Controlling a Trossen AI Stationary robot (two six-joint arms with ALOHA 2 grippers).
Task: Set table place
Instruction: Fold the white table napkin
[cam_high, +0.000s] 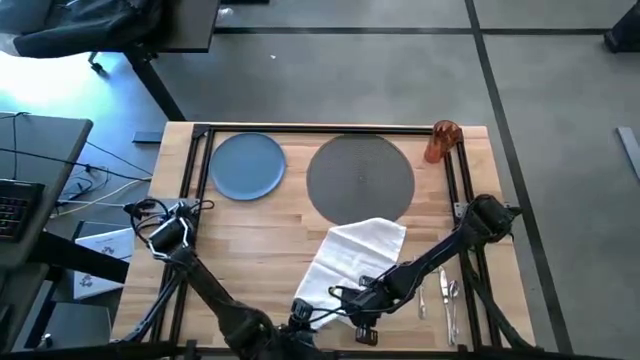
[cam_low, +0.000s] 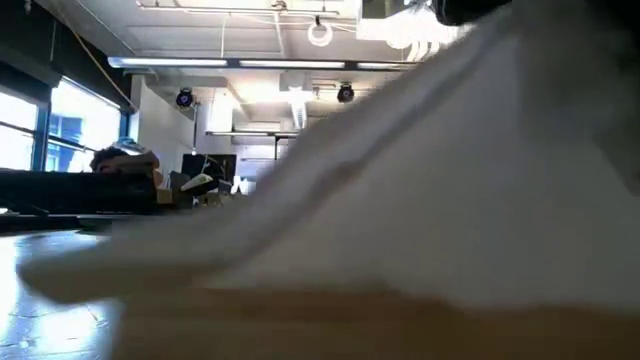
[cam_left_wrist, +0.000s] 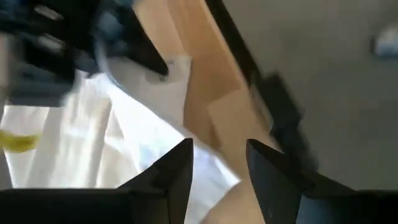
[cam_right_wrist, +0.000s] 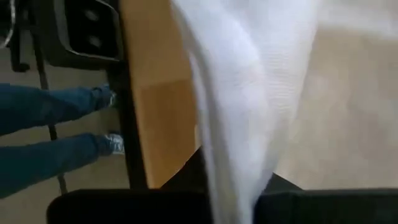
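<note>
The white napkin lies crumpled on the table, and its far end overlaps the near rim of the grey mat. My right gripper is at the napkin's near end and shut on it. In the low view the napkin slopes up toward the right and hides most of that view. My left gripper stands open by the napkin's near corner, close to the table's near edge; whether it touches the cloth I cannot tell. The blue plate and the orange cup stand at the far side. My right gripper has the napkin's near part between its two fingers. A bunched fold of cloth runs down between them and hides the fingertips. That end is raised off the wood, and the far end stays down by the mat.
Silver cutlery lies at the near right, beside the right arm. Black rails frame the tabletop. The right wrist view shows a person's legs in jeans on the floor beyond the table's edge. Bare wood lies between the plate and the left arm.
</note>
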